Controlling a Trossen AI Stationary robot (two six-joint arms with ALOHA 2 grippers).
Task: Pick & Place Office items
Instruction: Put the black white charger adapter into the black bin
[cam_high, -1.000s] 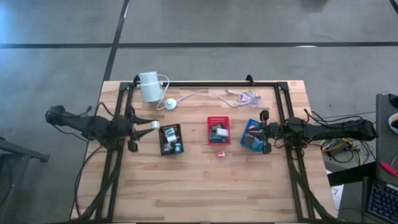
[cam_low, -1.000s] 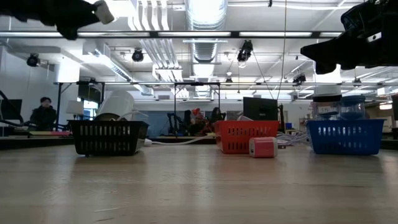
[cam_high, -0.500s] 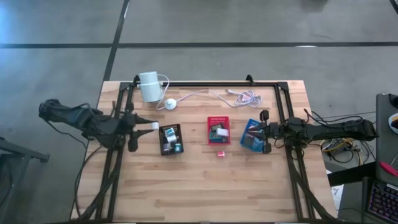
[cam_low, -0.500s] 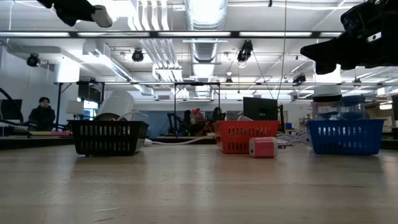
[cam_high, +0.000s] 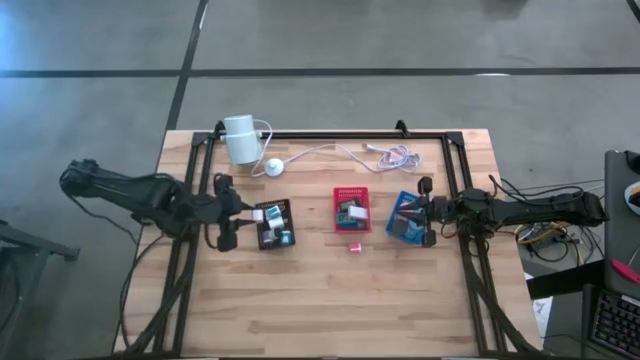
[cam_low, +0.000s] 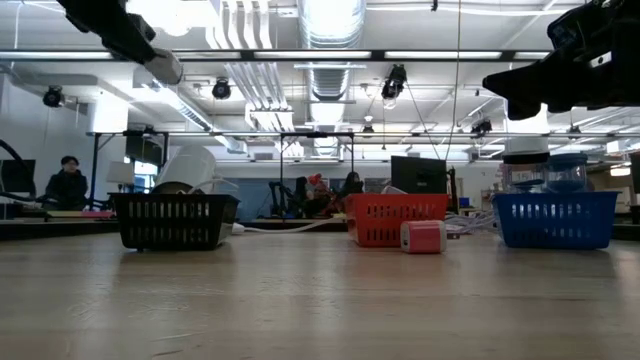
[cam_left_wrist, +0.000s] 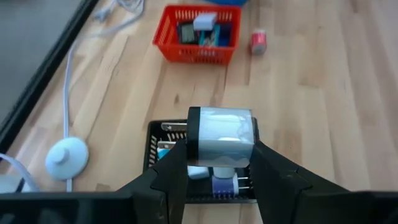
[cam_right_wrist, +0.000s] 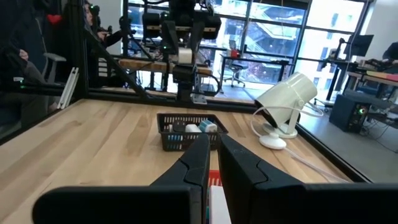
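Since a second ago we note the left end effector (cam_high: 248, 214) has swung from beside the table's (cam_high: 330, 300) left rail toward the black tray (cam_high: 275, 224), and now hovers at that tray's left edge, raised above it; in the low view it sits high at the upper left. Its fingers (cam_left_wrist: 171, 168) clamp a white block with a dark end (cam_left_wrist: 221, 137), held in the air over the black tray, which already carries several small pieces, white, blue and purple among them. We list the red tray (cam_high: 352, 209) at the table's middle with a few mixed pieces inside, and one pink block (cam_high: 354, 247) lying loose on the wood just in front of it, apart from both arms. We record the blue tray (cam_high: 405, 217) to the right, also holding pieces. Over the blue tray's right side the right end effector (cam_high: 428, 214) waits, its fingers (cam_right_wrist: 199, 163) pressed narrow together with nothing between them. At the far left edge of the table we see a white cylinder device (cam_high: 240, 138) with a round white base (cam_high: 273, 167) and a white cable (cam_high: 350, 152) trailing rightward. In the low view a seated person (cam_low: 68, 183) shows in the room far behind
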